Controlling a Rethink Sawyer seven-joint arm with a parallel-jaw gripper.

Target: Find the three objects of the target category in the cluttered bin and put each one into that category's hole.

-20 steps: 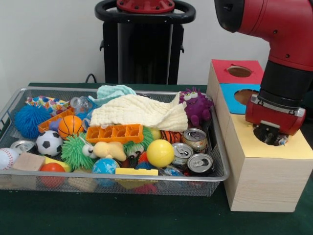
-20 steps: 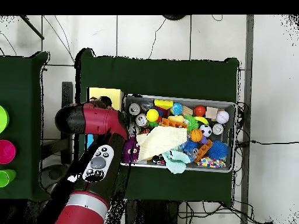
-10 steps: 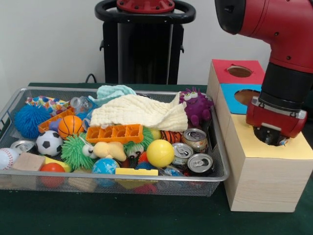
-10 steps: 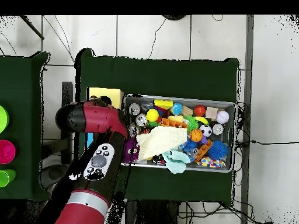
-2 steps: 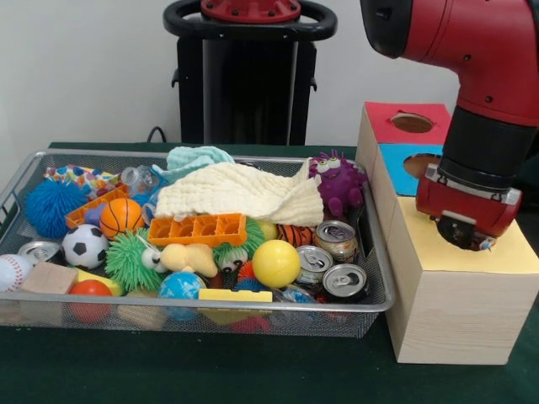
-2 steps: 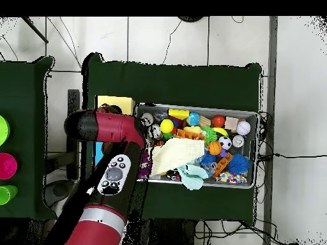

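Front view, sorting station on green bench [image 5: 194, 370].

Wire-mesh bin [image 5: 370, 252]: long tray, piled with mixed goods, deliberately jumbled so targets must be searched out. Contents noted:
- Three drink cans [image 5: 337, 240], upright, tops showing, clustered at the bin end just beside the wooden box; the only obvious set of three, so judged the likely target category, though the task names none.
- Cream cloth [image 5: 240, 192] draped over the rear middle, possibly hiding items beneath.
- Purple plush monster [image 5: 338, 183] propped against the rear corner by the box.
- Orange grid tray [image 5: 198, 229], yellow ball [image 5: 276, 263], miniature basketball [image 5: 121, 217], soccer ball [image 5: 85, 246], baseball [image 5: 12, 271], blue spiky ball [image 5: 48, 206], green spiky toy [image 5: 133, 261].
- Fourth can [image 5: 38, 251] at the opposite end, partly buried.

Wooden sorting box [image 5: 455, 311]: set alongside the bin for short transfers; red panel [image 5: 408, 122], blue panel [image 5: 413, 164] and yellow panel [image 5: 446, 244], each colour marking one category. Holes visible in red and blue; yellow hole hidden behind the arm.

End effector [image 5: 467, 236]: fingers down in the yellow panel's hole, well apart from the bin. Opening and contents cannot be told.

Overhead view: red arm [image 6: 105, 127] covering the box beside the bin's can end.
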